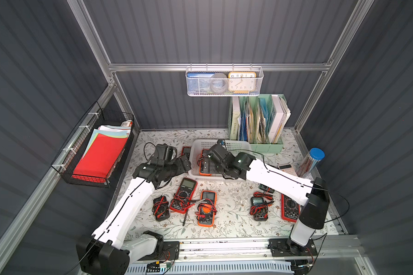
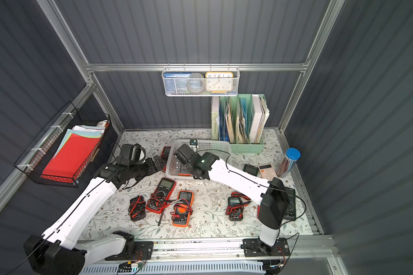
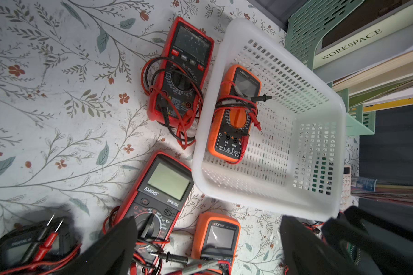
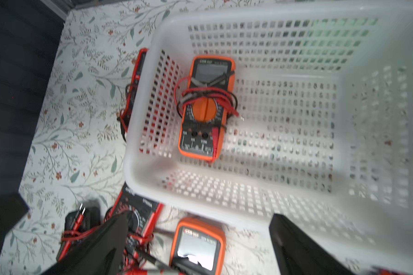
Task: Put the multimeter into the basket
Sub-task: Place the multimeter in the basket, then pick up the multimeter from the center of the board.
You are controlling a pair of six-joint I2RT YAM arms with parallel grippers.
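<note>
The white perforated basket (image 1: 235, 143) (image 2: 216, 143) stands at the back middle of the floral table. One orange multimeter (image 3: 234, 114) (image 4: 205, 107) lies flat inside it by its left wall, leads wrapped round it. My right gripper (image 1: 212, 166) (image 4: 200, 247) hangs open over the basket's near part with nothing between its fingers (image 4: 105, 245). My left gripper (image 1: 185, 164) (image 3: 208, 247) is open and empty just left of the basket. A red multimeter (image 3: 179, 73) lies on the table against the basket's left side.
In front of the basket lie a red ANENG multimeter (image 1: 185, 194), an orange one (image 1: 208, 207), a small black one (image 1: 161, 207), another black one (image 1: 259, 207) and a red one (image 1: 290, 207). A green file holder (image 1: 258, 121), calculator (image 1: 286, 166) and pen tube (image 1: 312, 159) stand at the back right.
</note>
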